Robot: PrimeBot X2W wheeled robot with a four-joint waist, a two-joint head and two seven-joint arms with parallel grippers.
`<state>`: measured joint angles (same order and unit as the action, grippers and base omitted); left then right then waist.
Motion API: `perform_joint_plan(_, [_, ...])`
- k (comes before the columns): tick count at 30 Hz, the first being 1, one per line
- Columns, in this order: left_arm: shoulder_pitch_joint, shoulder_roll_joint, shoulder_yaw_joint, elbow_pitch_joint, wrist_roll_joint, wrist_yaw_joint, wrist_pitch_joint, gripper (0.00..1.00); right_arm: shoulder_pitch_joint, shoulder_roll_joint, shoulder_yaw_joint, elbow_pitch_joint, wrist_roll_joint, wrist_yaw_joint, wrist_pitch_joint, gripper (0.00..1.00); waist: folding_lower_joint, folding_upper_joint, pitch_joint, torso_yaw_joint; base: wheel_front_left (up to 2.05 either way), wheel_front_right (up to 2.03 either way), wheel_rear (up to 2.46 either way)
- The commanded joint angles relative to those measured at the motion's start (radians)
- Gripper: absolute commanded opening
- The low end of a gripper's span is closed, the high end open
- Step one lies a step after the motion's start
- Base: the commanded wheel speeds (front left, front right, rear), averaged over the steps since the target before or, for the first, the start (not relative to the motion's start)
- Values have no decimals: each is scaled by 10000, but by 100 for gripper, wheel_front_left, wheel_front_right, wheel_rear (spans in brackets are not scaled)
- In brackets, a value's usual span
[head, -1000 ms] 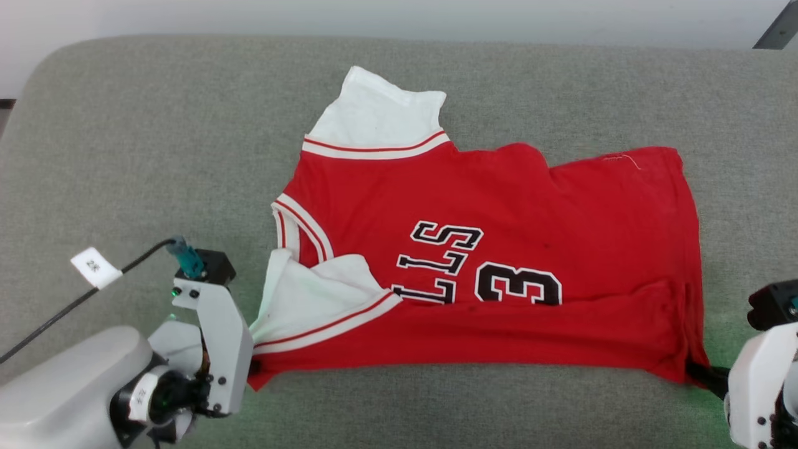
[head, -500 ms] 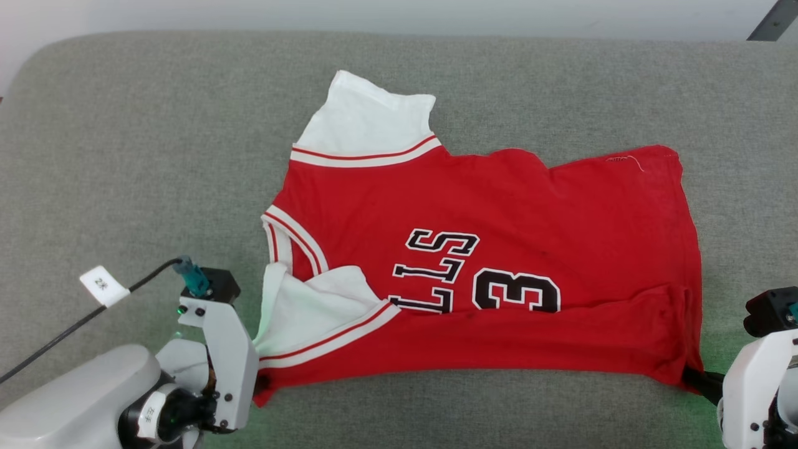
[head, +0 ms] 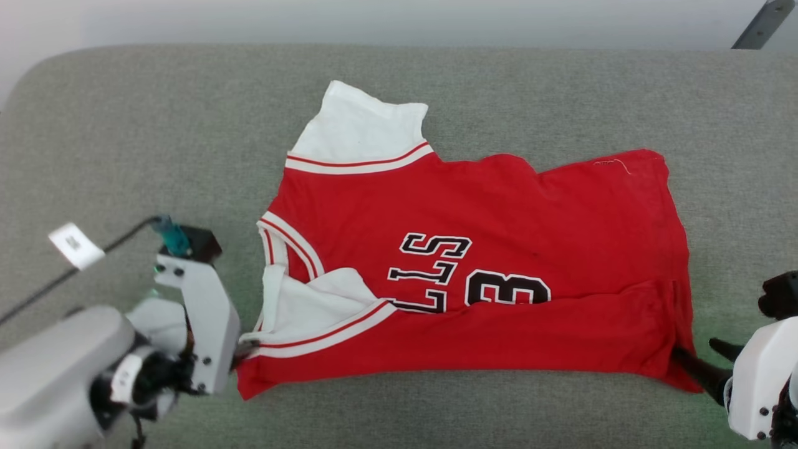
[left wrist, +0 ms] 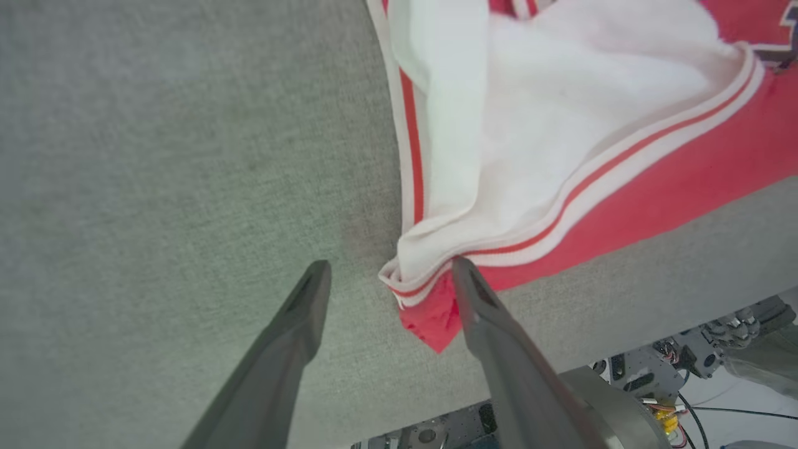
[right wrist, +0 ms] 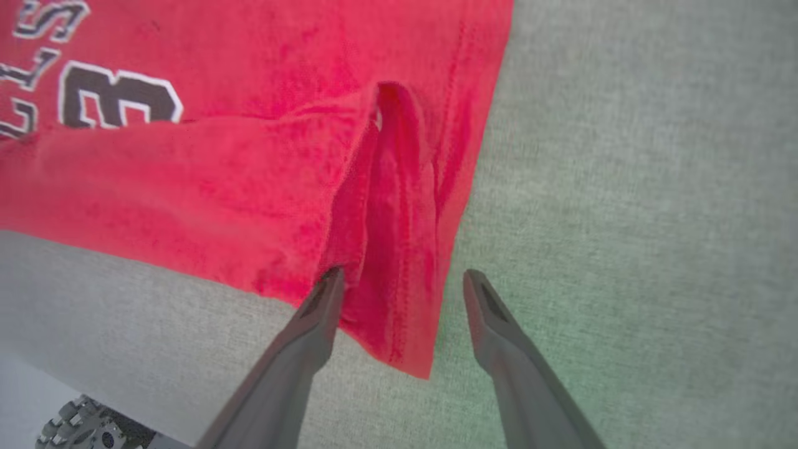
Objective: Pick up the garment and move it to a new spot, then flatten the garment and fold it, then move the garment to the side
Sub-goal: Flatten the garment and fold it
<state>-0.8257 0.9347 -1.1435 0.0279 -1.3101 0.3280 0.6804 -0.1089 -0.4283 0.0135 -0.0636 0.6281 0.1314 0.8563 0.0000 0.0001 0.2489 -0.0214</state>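
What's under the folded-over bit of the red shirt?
The fold covers part of the black-and-white chest lettering on the red short-sleeved jersey shirt. What else lies beneath, down to the grey fabric surface, is hidden.

- A grey woven fabric surface (head: pixel 124 125) spans the head view, its far left corner rounded.
- Beyond its far edge stands a pale, plain wall (head: pixel 399 19).
- A dark slanted metal strut (head: pixel 757 25) crosses above the far right corner.
- Faint green light tints the near corners.

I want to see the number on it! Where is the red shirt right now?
The garment lies mid-way along the grey padded surface in the head view, collar toward the robot's left, its near corners by the left gripper and right gripper.
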Motion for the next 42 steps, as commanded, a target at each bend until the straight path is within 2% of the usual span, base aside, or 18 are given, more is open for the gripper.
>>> perform_joint_plan(1, [-151, 48, 55, -30, 49, 38, 60, 100, -58, 51, -53, -84, 9, -17, -68, 100, 0, -1, -4, -46, 0, 0, 0])
perform_joint_plan(4, [-541, 178, 189, -62, 119, 49, 261, 100, -192, 199, -253, -449, -101, -17, -469, 100, 0, -1, 45, -190, 0, 0, 0])
perform_joint_plan(8, [-1244, 98, 421, 153, 477, -300, 138, 100, -491, 434, -315, -995, -528, -17, -1631, 100, 0, -1, 205, -441, 0, 0, 0])
perform_joint_plan(14, [-2256, -513, 703, 1265, 1307, -1349, -958, 100, -1215, 587, 51, -1289, -1445, -17, -4682, 100, 0, -1, 609, -945, 0, 0, 0])
perform_joint_plan(19, [-3144, -1073, 832, 2668, 1972, -2125, -1725, 100, -1743, 693, 620, -999, -2153, -17, -7240, 100, 0, -1, 1035, -1426, 0, 0, 0])
perform_joint_plan(23, [-3831, -1417, 951, 3805, 2305, -2691, -2194, 100, -2039, 872, 970, -641, -2426, -17, -8554, 100, 0, -1, 1404, -1798, 0, 0, 0])
perform_joint_plan(32, [-5223, -1932, 988, 6124, 2578, -3863, -2232, 100, -2297, 1188, 1431, 217, -2478, -17, -9407, 100, 0, -1, 2304, -2503, 0, 0, 0])
perform_joint_plan(37, [-5830, -2274, 914, 7105, 2452, -4237, -1740, 100, -2380, 1261, 1568, 514, -2425, -17, -9627, 100, 0, -1, 2688, -2699, 0, 0, 0])
perform_joint_plan(42, [-6438, -2494, 510, 7871, 2858, -4395, -1103, 100, -2570, 1402, 1779, 699, -2344, -17, -9730, 100, 0, -1, 2962, -2840, 0, 0, 0])
